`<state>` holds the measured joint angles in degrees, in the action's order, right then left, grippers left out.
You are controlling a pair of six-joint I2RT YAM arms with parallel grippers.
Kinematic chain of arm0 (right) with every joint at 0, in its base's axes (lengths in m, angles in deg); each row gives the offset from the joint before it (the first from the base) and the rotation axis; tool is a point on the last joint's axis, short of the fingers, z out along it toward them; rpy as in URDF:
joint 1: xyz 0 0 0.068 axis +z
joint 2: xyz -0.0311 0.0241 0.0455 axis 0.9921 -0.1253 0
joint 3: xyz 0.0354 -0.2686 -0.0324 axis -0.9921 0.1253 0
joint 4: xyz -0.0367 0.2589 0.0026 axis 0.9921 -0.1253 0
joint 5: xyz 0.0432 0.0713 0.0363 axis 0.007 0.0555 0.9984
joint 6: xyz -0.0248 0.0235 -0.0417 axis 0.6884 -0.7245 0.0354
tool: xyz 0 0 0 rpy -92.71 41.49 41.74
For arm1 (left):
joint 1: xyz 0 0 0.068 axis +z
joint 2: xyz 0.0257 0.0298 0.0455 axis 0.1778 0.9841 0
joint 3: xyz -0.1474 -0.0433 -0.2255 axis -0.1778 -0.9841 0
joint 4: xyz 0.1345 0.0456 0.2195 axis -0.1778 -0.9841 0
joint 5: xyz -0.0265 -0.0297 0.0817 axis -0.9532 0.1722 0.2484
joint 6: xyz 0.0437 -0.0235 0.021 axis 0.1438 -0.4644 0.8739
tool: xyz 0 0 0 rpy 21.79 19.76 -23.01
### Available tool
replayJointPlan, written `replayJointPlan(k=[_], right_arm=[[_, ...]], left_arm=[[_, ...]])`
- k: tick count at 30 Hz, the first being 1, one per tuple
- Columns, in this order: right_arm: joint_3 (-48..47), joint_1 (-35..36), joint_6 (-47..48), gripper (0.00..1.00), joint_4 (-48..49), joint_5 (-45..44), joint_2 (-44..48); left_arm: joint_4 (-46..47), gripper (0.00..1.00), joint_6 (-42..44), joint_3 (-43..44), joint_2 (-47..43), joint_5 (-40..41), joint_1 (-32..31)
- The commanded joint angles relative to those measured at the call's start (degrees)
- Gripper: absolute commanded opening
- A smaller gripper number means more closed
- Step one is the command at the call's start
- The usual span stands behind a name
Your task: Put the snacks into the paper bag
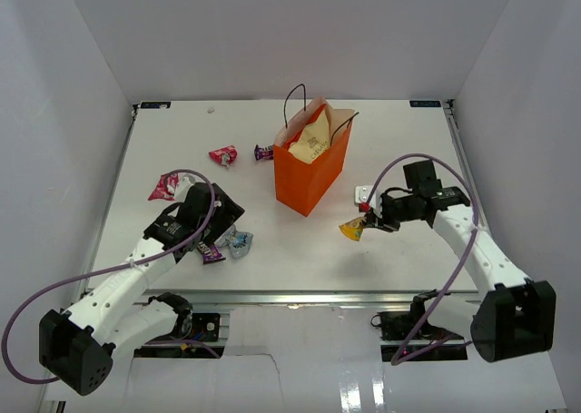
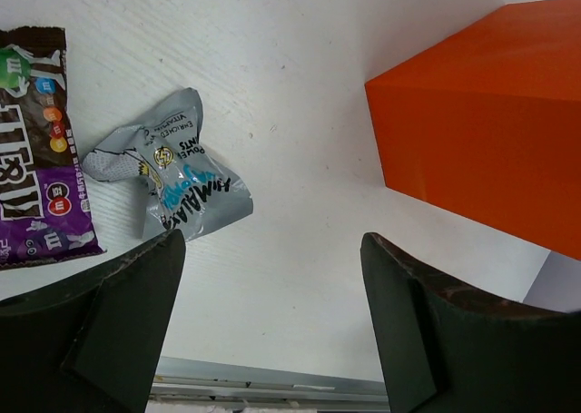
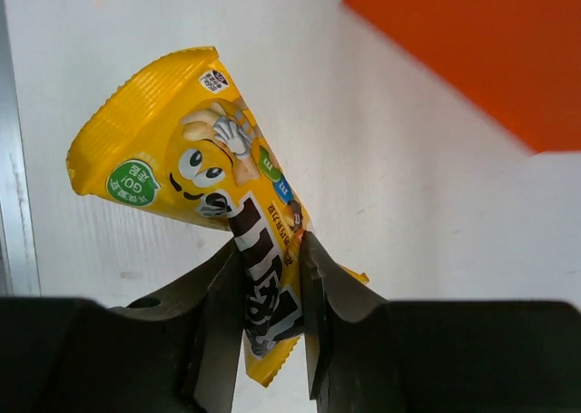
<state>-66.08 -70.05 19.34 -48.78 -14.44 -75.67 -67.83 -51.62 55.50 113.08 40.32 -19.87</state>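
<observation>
The orange paper bag (image 1: 313,179) stands upright mid-table with a cream chip bag (image 1: 313,141) inside it. To its right, my right gripper (image 1: 369,219) is shut on a yellow candy packet (image 1: 352,229); the right wrist view shows the packet (image 3: 195,172) pinched between the jaws (image 3: 270,250), above the table. My left gripper (image 1: 227,224) is open and holds nothing. Just ahead of it (image 2: 272,250) lie a clear-blue packet (image 2: 172,172) and a purple-brown packet (image 2: 36,159). Two pink-red packets (image 1: 222,155) (image 1: 163,188) and a small purple one (image 1: 263,152) lie left of the bag.
A small white part sits on the right gripper. The orange bag's wall (image 2: 490,113) is close on the left gripper's right. The table's metal front edge (image 2: 272,381) runs just below the left fingers.
</observation>
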Motion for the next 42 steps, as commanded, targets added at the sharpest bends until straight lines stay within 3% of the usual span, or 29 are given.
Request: replayJointPlan(k=[1, 4, 8, 16, 24, 27, 32, 34, 39, 42], right_arm=[[-12.48, 0.52, 2.48, 0.32, -9.62, 11.72, 6.21], [-25.75, 2.45, -6.91, 0.27, -5.95, 14.28, 6.84], [-38.51, 5.52, -23.06, 0.24, 5.74, 9.73, 3.68], [-55.03, 9.56, -23.02, 0.27, 13.32, -4.85, -10.81], [-60.94, 12.91, -15.90, 0.36, 14.03, -12.60, -20.93], [-62.00, 13.26, -14.32, 0.44, 12.27, -13.40, -22.69], [-60.15, 13.70, -13.43, 0.66, 12.00, -14.28, -22.44], [-59.98, 13.70, -13.96, 0.69, 12.18, -14.28, -21.56], [-61.99, 12.92, -21.86, 0.72, 12.53, -13.05, -17.61], [-59.46, 10.20, -30.79, 0.80, 13.58, -12.00, -13.22]], left_arm=[[-0.24, 0.88, -4.65, -1.58, -0.64, -1.14, 0.23], [-0.06, 0.88, -7.38, -3.07, -0.56, -2.10, 0.23], [-0.24, 0.88, -10.90, -4.66, -0.56, -3.60, 0.23], [-0.33, 0.88, -12.31, -6.06, -2.49, -5.27, 0.23], [-0.50, 0.86, -13.27, -7.91, -5.39, -6.50, 0.23], [-0.59, 0.86, -13.19, -8.35, -5.83, -7.03, 0.23], [-0.50, 0.87, -13.19, -8.79, -6.01, -7.47, 0.23], [-0.50, 0.87, -13.10, -8.79, -5.66, -7.82, 0.23], [-1.20, 0.84, -13.71, -8.09, -4.87, -7.91, 0.23], [-2.52, 0.80, -14.94, -7.56, -3.20, -7.56, 0.23]])
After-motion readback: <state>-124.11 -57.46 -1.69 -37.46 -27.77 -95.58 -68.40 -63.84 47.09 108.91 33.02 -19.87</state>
